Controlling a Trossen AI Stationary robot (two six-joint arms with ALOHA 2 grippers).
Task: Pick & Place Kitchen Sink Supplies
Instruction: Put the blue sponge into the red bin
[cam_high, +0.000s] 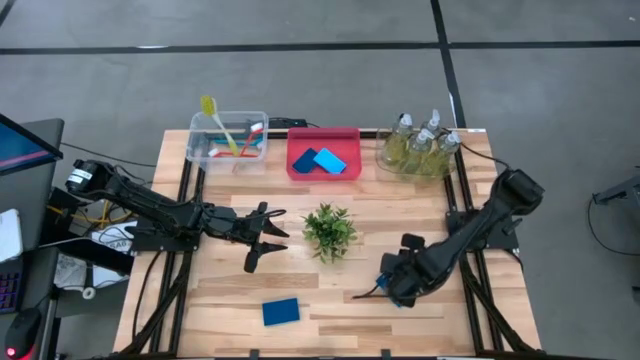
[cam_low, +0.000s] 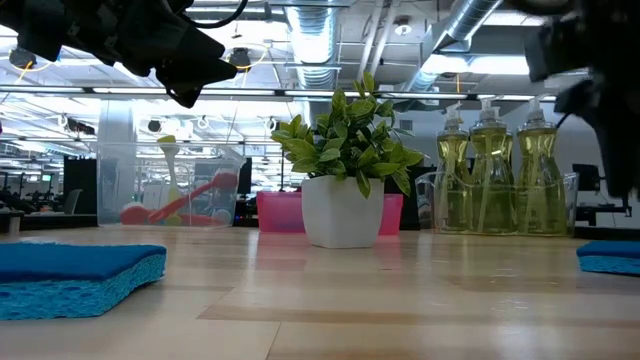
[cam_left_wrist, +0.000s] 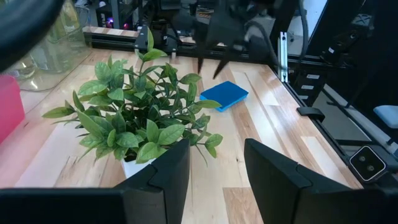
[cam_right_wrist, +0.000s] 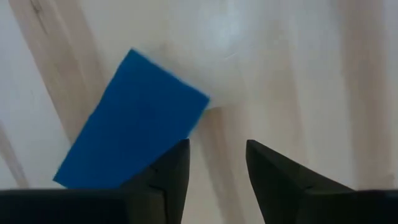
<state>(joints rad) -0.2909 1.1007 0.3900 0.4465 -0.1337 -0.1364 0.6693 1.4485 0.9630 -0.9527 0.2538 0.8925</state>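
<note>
One flat blue sponge (cam_right_wrist: 134, 121) lies on the wooden table at the right, also visible as the sponge (cam_left_wrist: 224, 94) beyond the plant. My right gripper (cam_right_wrist: 217, 162) hangs open just above it, pointing down, the sponge off to one side of its fingers. A second blue sponge (cam_high: 281, 312) lies near the table's front edge. My left gripper (cam_high: 270, 240) waits open, level, left of the leafy plant (cam_high: 329, 230). Red, yellow and blue brushes stand in the clear bin (cam_high: 228, 138), pump bottles in the clear bin (cam_high: 418, 148), and two blue sponges lie in the pink bin (cam_high: 324, 152).
The potted plant stands mid-table between the two grippers. The three bins line the far edge. Black frame rails run along the table's left and right sides (cam_high: 462, 210). Bare wood lies between the plant and the front sponge.
</note>
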